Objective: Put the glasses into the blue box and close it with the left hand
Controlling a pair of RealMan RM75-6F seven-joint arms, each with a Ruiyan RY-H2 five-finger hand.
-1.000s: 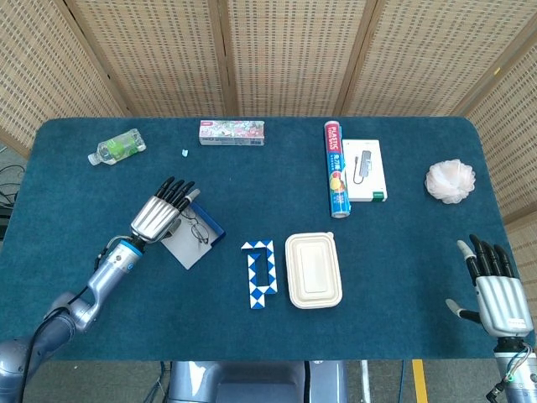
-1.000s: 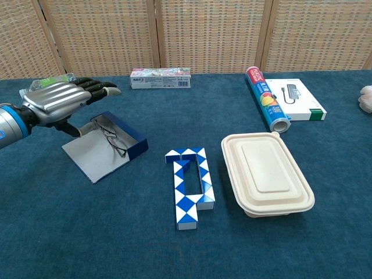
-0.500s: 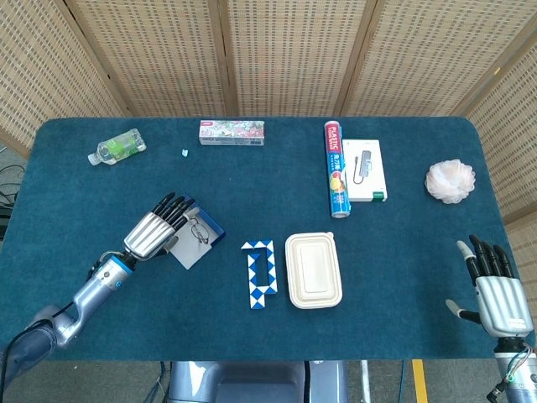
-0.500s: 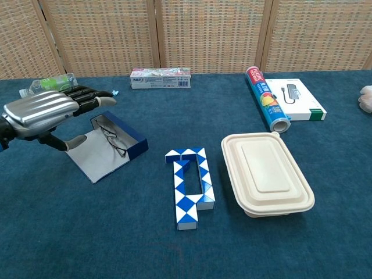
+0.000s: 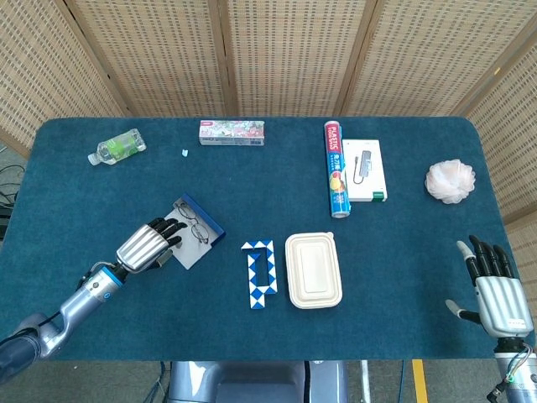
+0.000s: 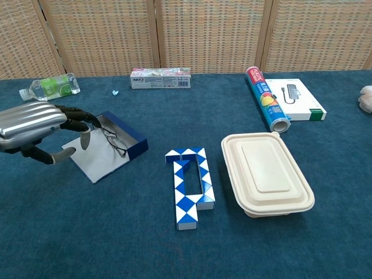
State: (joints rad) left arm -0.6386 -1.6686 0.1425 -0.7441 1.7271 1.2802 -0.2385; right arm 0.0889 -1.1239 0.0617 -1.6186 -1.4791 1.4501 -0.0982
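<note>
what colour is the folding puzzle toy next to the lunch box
Blue and white triangles on the puzzle toy; clearest in the chest view.

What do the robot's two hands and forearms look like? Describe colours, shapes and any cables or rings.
The left hand has a ribbed, silver metal back and black fingers with pale tips. A blue ring sits at its wrist on a silver-grey forearm, with a dark cable alongside. The right hand matches: ribbed silver back, black fingers and thin wires near its wrist.
</note>
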